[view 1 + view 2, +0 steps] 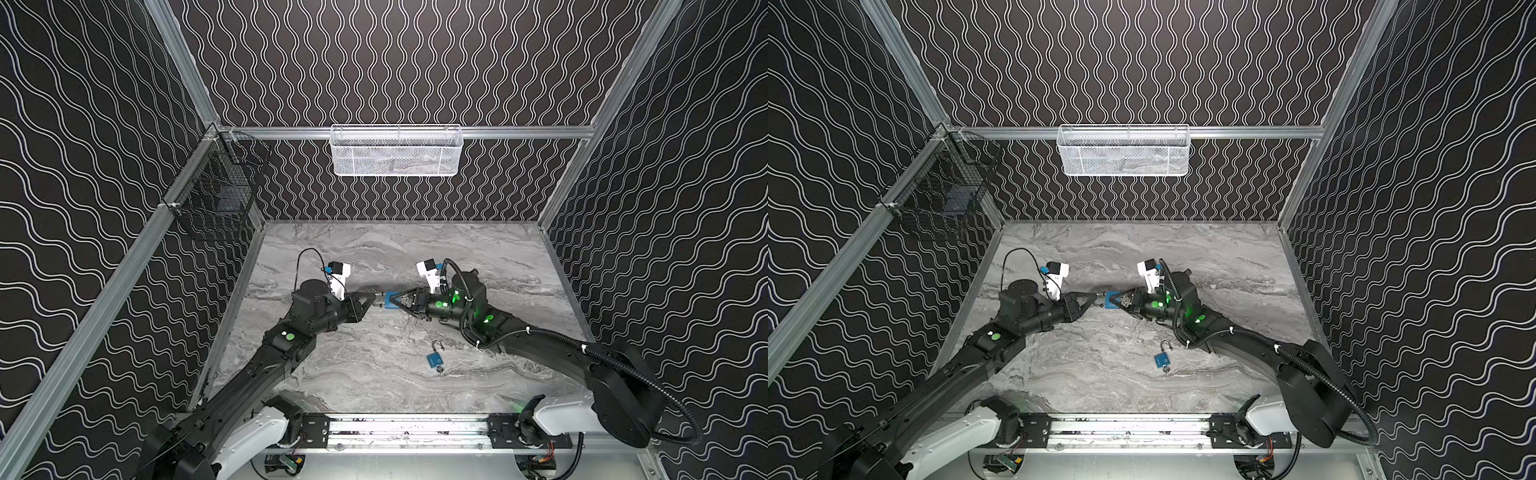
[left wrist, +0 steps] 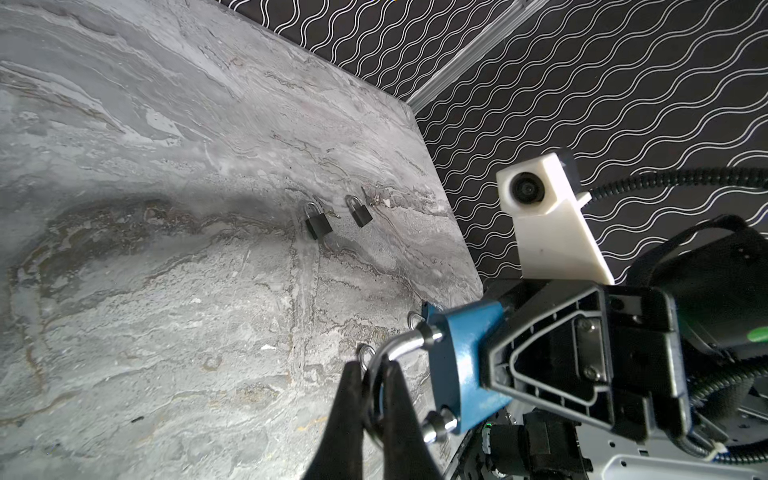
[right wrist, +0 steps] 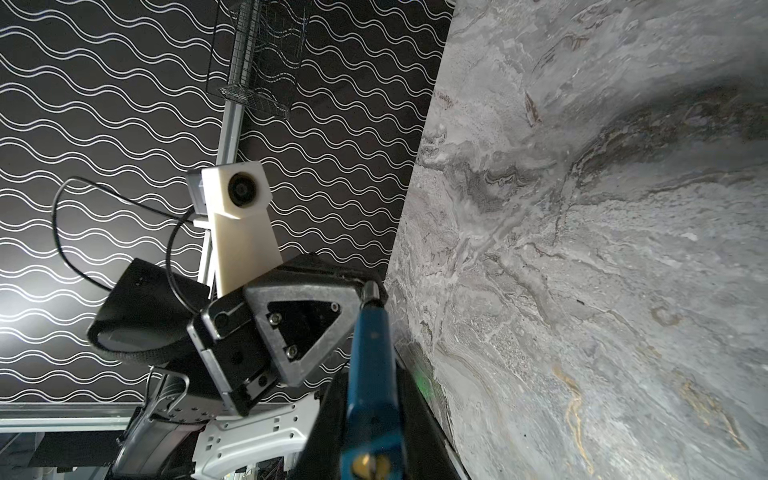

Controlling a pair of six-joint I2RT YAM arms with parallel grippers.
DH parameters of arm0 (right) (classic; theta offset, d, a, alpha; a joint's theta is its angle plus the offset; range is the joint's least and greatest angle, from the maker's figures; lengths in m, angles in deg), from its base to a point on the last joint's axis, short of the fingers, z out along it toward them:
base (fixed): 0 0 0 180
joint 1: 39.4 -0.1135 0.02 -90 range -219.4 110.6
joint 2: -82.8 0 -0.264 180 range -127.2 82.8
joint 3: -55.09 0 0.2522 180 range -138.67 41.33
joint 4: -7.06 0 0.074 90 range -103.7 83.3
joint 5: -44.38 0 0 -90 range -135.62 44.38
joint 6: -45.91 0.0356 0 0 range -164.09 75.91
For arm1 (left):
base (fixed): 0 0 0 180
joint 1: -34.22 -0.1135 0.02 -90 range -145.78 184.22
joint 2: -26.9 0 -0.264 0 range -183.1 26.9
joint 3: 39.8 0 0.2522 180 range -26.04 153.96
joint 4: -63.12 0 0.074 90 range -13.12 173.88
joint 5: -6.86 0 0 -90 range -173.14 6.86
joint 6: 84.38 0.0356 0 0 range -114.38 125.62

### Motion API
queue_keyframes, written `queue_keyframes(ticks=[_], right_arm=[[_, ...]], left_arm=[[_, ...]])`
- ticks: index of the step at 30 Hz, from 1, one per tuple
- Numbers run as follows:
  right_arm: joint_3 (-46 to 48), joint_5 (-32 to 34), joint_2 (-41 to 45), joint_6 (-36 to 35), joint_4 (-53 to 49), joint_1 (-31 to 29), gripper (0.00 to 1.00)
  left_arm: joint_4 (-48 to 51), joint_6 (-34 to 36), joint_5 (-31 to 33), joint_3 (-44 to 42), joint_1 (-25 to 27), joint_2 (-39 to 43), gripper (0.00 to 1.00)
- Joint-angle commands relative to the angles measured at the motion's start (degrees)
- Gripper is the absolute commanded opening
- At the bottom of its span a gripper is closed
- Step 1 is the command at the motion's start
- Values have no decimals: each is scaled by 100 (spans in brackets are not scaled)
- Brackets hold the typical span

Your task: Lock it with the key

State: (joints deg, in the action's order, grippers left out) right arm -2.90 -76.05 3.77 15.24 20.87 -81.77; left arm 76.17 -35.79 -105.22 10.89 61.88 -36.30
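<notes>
Blue padlock (image 2: 461,361): held in the air above the middle of the marble table (image 1: 374,249), between the two grippers.
Long axis: laid level and roughly left-right in both top views.
Pointing: the shackle (image 2: 401,351) is turned to the left and the keyway end to the right. In the right wrist view a brass keyway face is seen on the end nearest the camera.
Shackle legs: both are seen reaching the body. Whether they are latched cannot be told.
Left gripper (image 1: 377,301): its fingers are pinched together on the bend of the shackle, with almost no gap between them.
Right gripper (image 1: 395,300): it is clamped on the flat sides of the blue body from the right.
Second blue padlock (image 1: 435,358): laid flat on the table, near and right of the held one and well apart from it. Its long axis runs near-far, and its open shackle is pointed to the far side.
Near end of that lock: a small metal piece is seen there, too small to be named.
Black padlocks (image 2: 318,224) (image 2: 360,212): two are seen lying side by side on the table, in the left wrist view only.
</notes>
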Motion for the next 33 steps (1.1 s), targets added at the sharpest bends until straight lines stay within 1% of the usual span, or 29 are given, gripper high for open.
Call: queue_keyframes(ticks=[1,5,9,13,17,20,29,33], right_arm=[[19,-117,30,59,483,-13,0],[-3,-187,14,235,537,-13,0],[-72,-134,46,137,251,-14,0],[-92,-145,-10,291,249,-12,0],[-143,-103,-22,132,137,-19,0],[-139,-128,-88,126,272,-30,0],[-435,-177,-491,-70,271,-201,0],[-416,-217,-586,-53,388,-199,0]], left_arm=[[-10,252,-644,86,64,-42,0],[-15,216,-490,71,62,-21,0],[-89,193,-484,69,66,-52,0],[-93,192,-371,41,71,-6,0],[-309,58,-615,26,72,-60,0],[-522,-134,-858,7,71,-97,0],[-1361,-698,-1431,-146,133,-5,0],[-1206,-645,-1411,-82,174,113,0]])
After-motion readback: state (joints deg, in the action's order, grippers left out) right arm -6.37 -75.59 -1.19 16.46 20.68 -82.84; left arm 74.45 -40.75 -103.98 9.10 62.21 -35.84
